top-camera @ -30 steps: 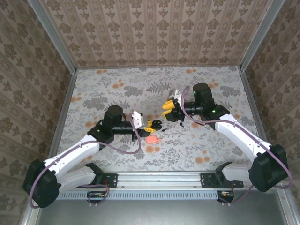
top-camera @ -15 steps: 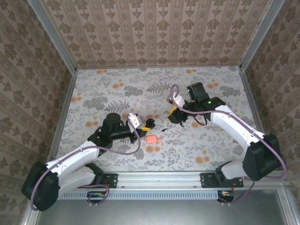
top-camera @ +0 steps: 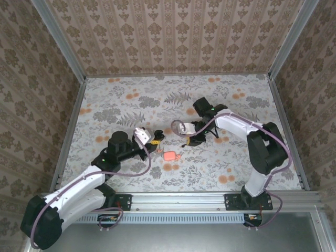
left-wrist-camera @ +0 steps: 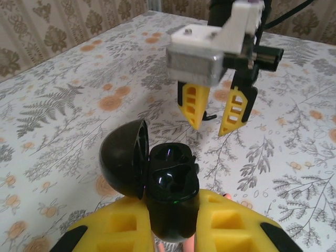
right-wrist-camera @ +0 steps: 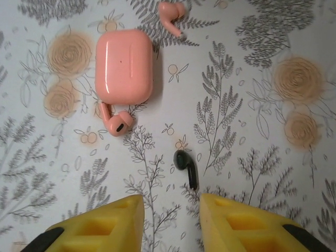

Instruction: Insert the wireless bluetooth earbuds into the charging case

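My left tool (left-wrist-camera: pixel 173 211) pinches the black charging case (left-wrist-camera: pixel 170 191) between its two yellow fingers. My left wrist camera looks straight over that case. Its round lid (left-wrist-camera: pixel 125 164) is swung open to the left, and the glossy body stands upright in my grip. The inside is so dark and shiny that I cannot tell whether anything sits in it. Beyond the case, the same camera gives me my right tool (left-wrist-camera: pixel 212 111) from the front. Its fingers point down at the counter (left-wrist-camera: pixel 79 105) and are spread apart with nothing between them.

My right wrist camera looks down on what lies on the flowered cloth. I count one black earbud (right-wrist-camera: pixel 186 168), lying flat just ahead of the gap between my spread fingers. It is nearer the right-hand finger but touches neither. Farther ahead lies one pink case (right-wrist-camera: pixel 124 65), lid closed. There are two pink earbuds. One (right-wrist-camera: pixel 115 121) lies against the case's near edge. The other (right-wrist-camera: pixel 172 13) is just off its far corner.

From the overhead camera, the pink case is on the counter between and slightly nearer than my two tools. The black case in my left grip is some way to the left of my right tool. That makes two cases, one black and one pink.
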`<state>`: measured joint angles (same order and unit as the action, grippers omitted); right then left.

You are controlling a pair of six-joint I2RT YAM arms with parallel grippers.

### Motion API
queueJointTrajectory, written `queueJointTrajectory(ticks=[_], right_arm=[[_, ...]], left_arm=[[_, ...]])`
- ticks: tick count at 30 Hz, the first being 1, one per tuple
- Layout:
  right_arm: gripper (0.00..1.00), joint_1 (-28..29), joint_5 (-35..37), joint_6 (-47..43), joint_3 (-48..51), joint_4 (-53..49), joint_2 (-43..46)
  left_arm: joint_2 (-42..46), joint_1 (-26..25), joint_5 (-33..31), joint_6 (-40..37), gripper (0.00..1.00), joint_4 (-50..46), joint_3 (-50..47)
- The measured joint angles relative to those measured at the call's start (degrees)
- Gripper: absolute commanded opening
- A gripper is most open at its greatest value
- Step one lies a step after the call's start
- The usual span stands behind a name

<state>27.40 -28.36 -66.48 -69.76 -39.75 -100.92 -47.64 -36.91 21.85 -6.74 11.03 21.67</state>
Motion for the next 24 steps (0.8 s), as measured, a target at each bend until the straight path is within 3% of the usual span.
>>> queueJointTrajectory(ticks=[10, 24], right_arm=[[0.35, 2.1, 3.4, -8.7, -7.1, -3.2, -10.4], [0.32, 4.1, 5.4, -11.3, -10.8, -5.7, -15.8]], left_arm=[[0.8, 1.0, -1.4, 0.6, 0.09, -2.3, -0.2], [0.8, 1.9, -1.3, 0.6, 0.09, -2.4, -0.2]])
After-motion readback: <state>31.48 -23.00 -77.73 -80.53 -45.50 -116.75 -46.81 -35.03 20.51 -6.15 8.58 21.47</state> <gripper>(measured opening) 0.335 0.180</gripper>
